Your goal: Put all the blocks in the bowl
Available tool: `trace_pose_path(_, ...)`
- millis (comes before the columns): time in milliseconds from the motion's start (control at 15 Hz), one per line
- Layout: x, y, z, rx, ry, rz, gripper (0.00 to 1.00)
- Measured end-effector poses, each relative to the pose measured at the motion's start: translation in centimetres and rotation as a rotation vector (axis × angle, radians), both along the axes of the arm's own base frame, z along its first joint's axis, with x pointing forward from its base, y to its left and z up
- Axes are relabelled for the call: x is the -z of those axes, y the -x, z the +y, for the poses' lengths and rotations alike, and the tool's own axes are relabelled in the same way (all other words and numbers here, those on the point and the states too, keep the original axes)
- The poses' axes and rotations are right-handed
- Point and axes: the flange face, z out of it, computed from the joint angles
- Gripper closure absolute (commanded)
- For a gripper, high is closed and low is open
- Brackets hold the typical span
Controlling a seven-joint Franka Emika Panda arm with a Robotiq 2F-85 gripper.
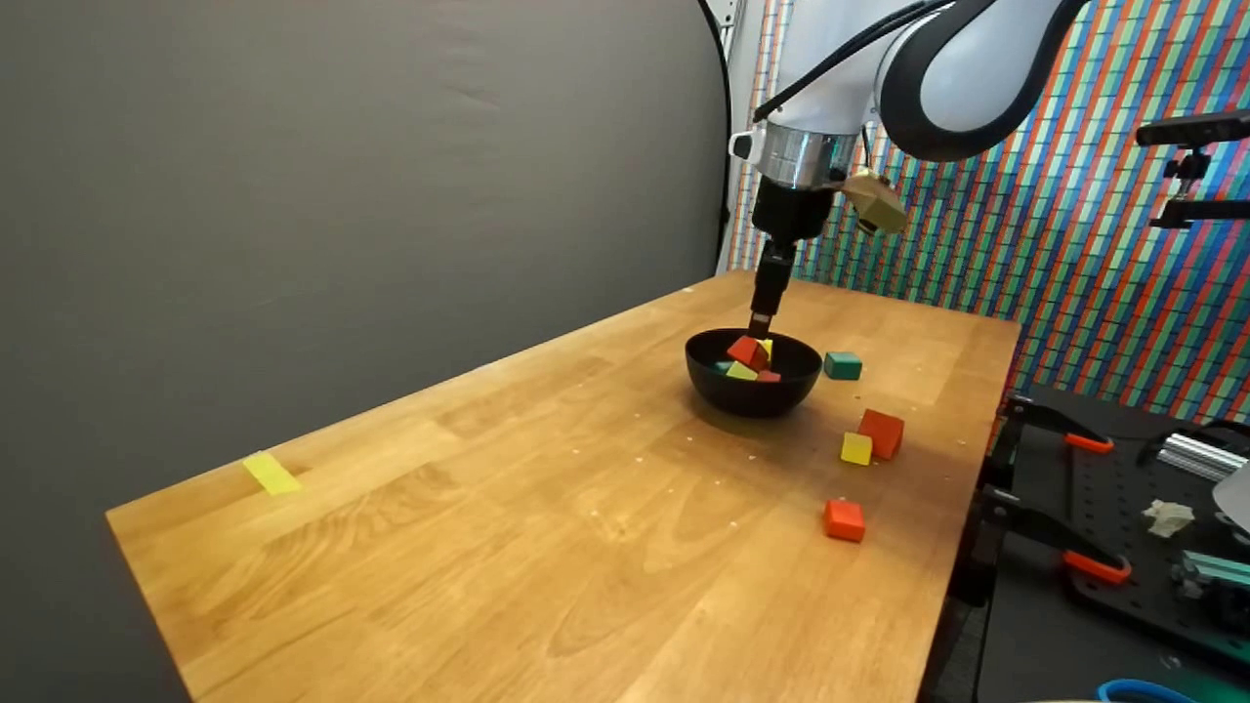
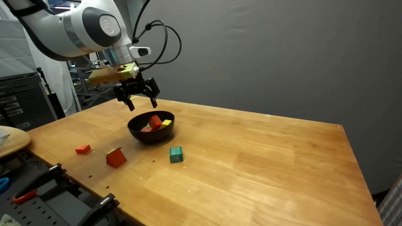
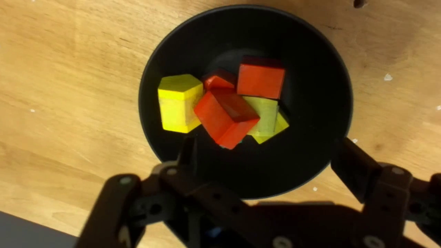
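Note:
My gripper (image 2: 143, 106) hangs over the black bowl (image 2: 150, 137), fingers wide apart and nothing between them. Inside the bowl, the wrist view shows a heap of several blocks: a tilted red block (image 3: 220, 117) on top, a yellow block (image 3: 177, 110), another red block (image 3: 260, 81) and a pale yellow block (image 3: 264, 115). A sliver of teal peeks out beneath the tilted red one. Out on the table lie a green block (image 2: 176, 154) beside the bowl, a red block (image 1: 882, 434) with a yellow block (image 1: 856, 449) close against it, and an orange-red block (image 1: 844, 519).
A flat yellow strip (image 1: 271, 473) is stuck near a table corner. Black clamps with orange tips (image 1: 1060, 430) line one long edge, above a dark perforated board (image 1: 1094, 517). A round wooden surface (image 2: 14, 141) borders the table in an exterior view. A grey wall backs the table.

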Motion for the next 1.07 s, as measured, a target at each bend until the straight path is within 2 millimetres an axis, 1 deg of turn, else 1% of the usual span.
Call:
trace_pose_path(67,-0.4,0.8,0.6,-0.023,-0.019,0.005,0.0)
trace_pose_path(200,-1.0,3.1,2.5,-0.064,-0.075,0.027,0.0)
trace_pose_path(400,-0.9,6.7,5.4,-0.095,-0.143,0.091,0.0)
trace_pose_path(600,-0.4,9.1,6.9,-0.131,-0.13,0.14,0.0)
trace_pose_path(800,0.0,9.8,7.6,-0.168,-0.068,0.147,0.0)
trace_pose_path(1067,0.4,9.8,7.6,-0.164,-0.068,0.158,0.0)
